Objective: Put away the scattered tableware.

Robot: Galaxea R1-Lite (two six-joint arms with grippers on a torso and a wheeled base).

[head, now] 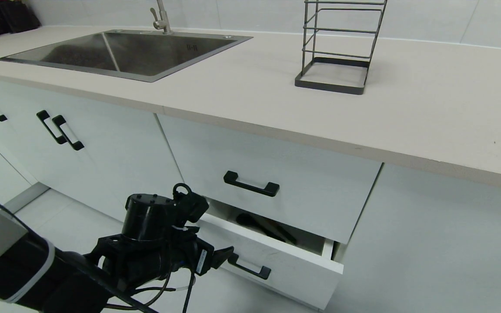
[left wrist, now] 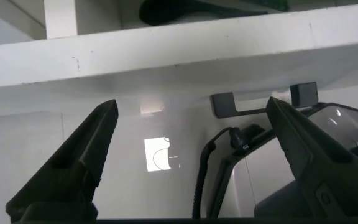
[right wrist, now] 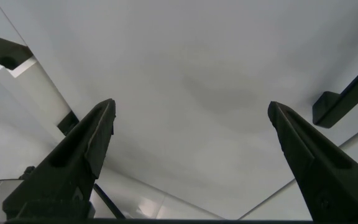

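My left gripper (left wrist: 191,103) gapes wide just before the single black handle (head: 250,268) of the lower drawer (head: 285,265) of two, which stands partly open with one dark utensil (head: 265,227) lying inside, while my right gripper (right wrist: 191,103), equally wide, faces a white cabinet front (right wrist: 197,56).

The left arm (head: 37,271) stretches low toward the half-open drawer (head: 294,276). The left gripper (head: 225,256) sits just in front of the drawer's face, fingers spread wide (nothing held between them). The right gripper (right wrist: 191,127) is likewise spread, holding nothing.
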